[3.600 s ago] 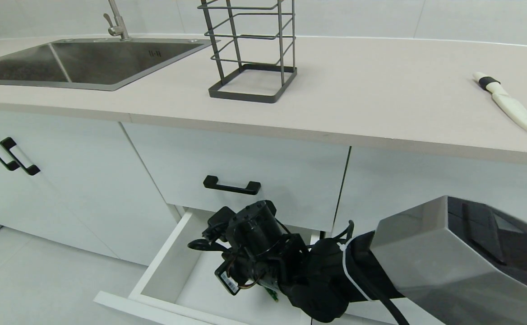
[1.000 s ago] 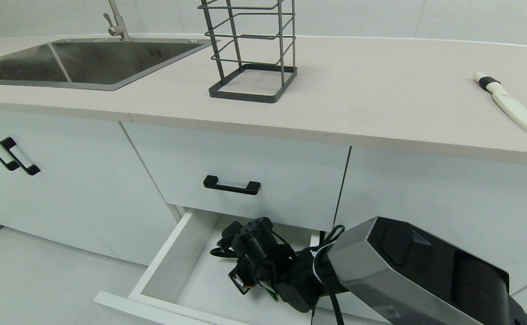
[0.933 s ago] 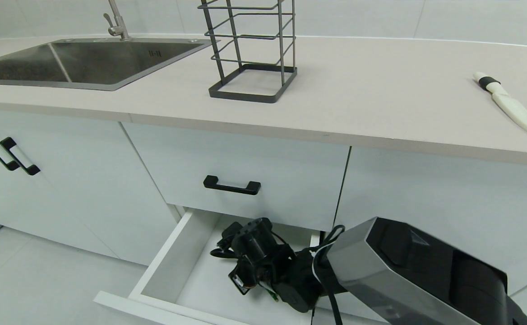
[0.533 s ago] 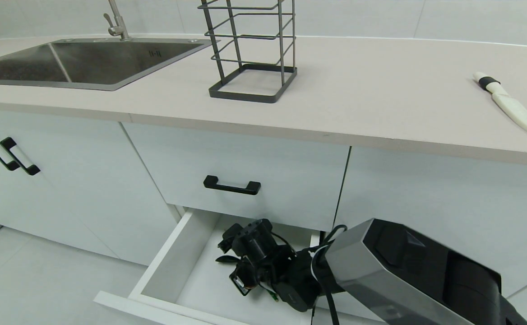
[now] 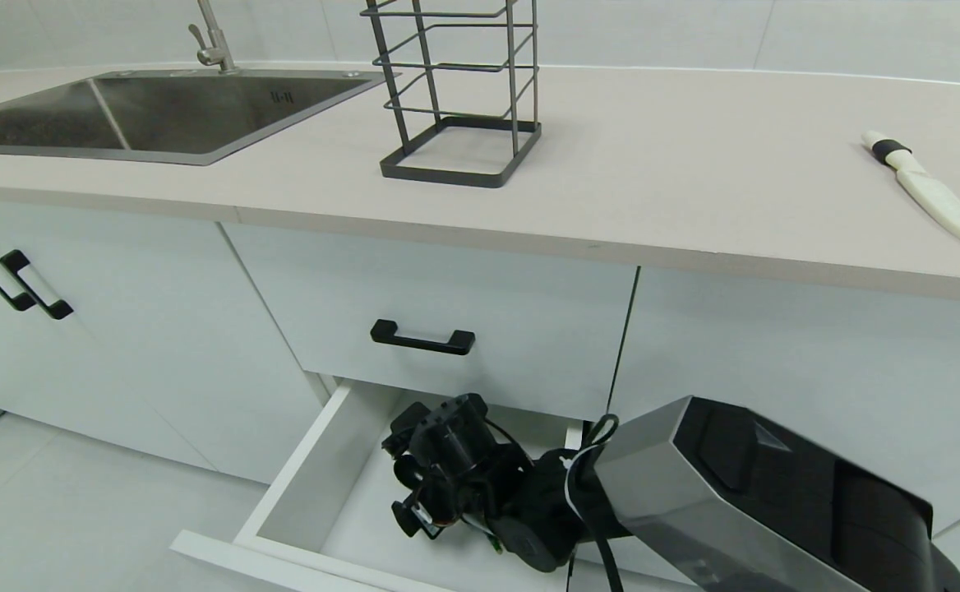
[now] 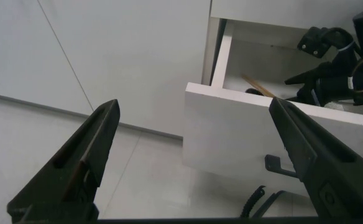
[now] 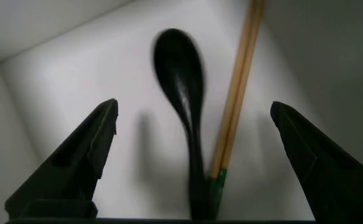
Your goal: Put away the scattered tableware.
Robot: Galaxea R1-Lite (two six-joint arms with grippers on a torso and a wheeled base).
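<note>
Tableware in the head view was a white knife (image 5: 928, 191) with a black band on its handle. It lay flat on the surface (image 5: 694, 164) at about 2 o'clock, well apart from everything else. A wire rack (image 5: 455, 90) stood upright on the same surface at 12 o'clock, and a steel sink (image 5: 159, 107) with its faucet (image 5: 213, 41) was at 10 o'clock. Under the surface, at 6 o'clock, a white drawer (image 5: 299, 485) was pulled out. The right tool (image 5: 408, 497) was down inside this drawer, close above its floor. From this view I could not tell how wide it stood.

From the left wrist view, the left tool (image 6: 194, 106) was outside the drawer, in front of the drawer's white front panel (image 6: 231, 134) and above the floor. Its two fingers were spread wide, with nothing between them. Over the panel's rim a piece of the wooden chopsticks (image 6: 259, 85) showed inside the drawer, near the right tool.

From the right wrist view, the right tool's fingers were spread wide and had hold of nothing. Below them a black spoon (image 7: 181, 68) lay on the white drawer floor. The pair of chopsticks lay just beside it, touching or almost touching the spoon's handle near their green-marked ends.
</note>
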